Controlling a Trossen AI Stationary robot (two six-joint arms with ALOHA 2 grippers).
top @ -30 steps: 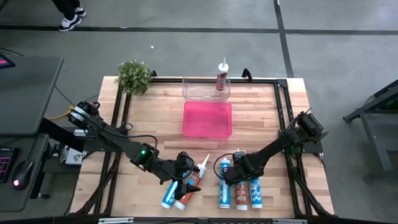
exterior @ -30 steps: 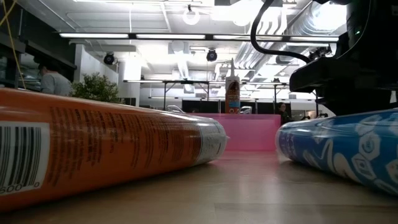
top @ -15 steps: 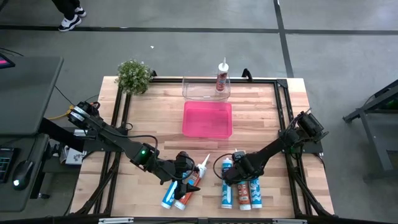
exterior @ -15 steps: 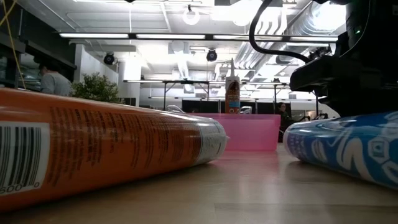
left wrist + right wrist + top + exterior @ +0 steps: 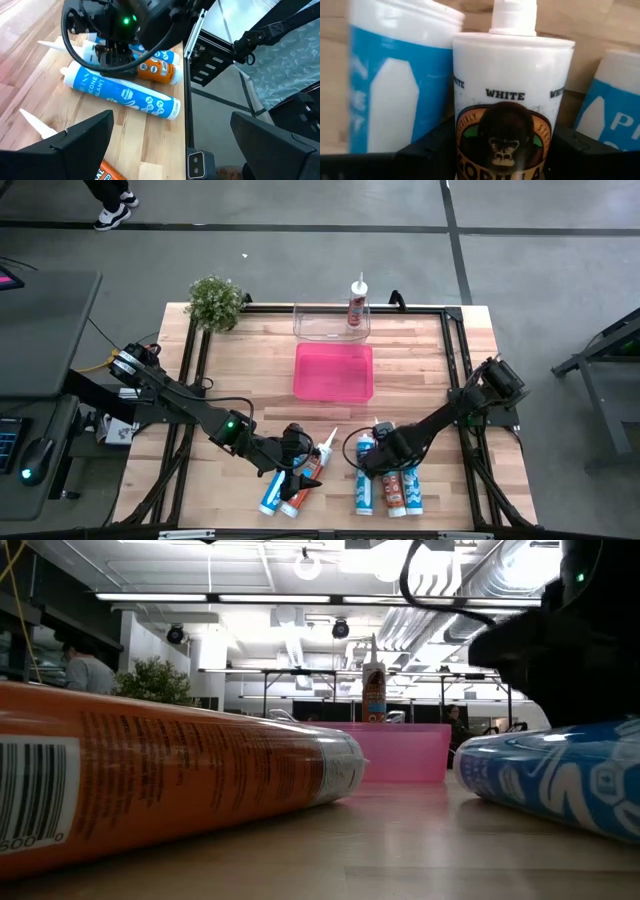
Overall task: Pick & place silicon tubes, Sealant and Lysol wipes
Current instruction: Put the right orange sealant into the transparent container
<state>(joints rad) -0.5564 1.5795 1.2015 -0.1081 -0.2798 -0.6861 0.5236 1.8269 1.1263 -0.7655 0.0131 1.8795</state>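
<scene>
Near the tabletop's (image 5: 420, 395) front edge, right end effector (image 5: 378, 457) clamps the white-and-orange sealant tube (image 5: 507, 117) for lifting; left end effector (image 5: 300, 463) waits, spread wide.

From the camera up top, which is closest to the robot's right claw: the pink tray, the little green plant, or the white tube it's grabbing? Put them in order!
Measured from the right gripper, seen from above:
1. White tube: between the gripper's fingers, at the table's near edge among the blue tubes.
2. Pink tray: middle of the table, farther back.
3. Green plant: far back left corner, farthest.
</scene>
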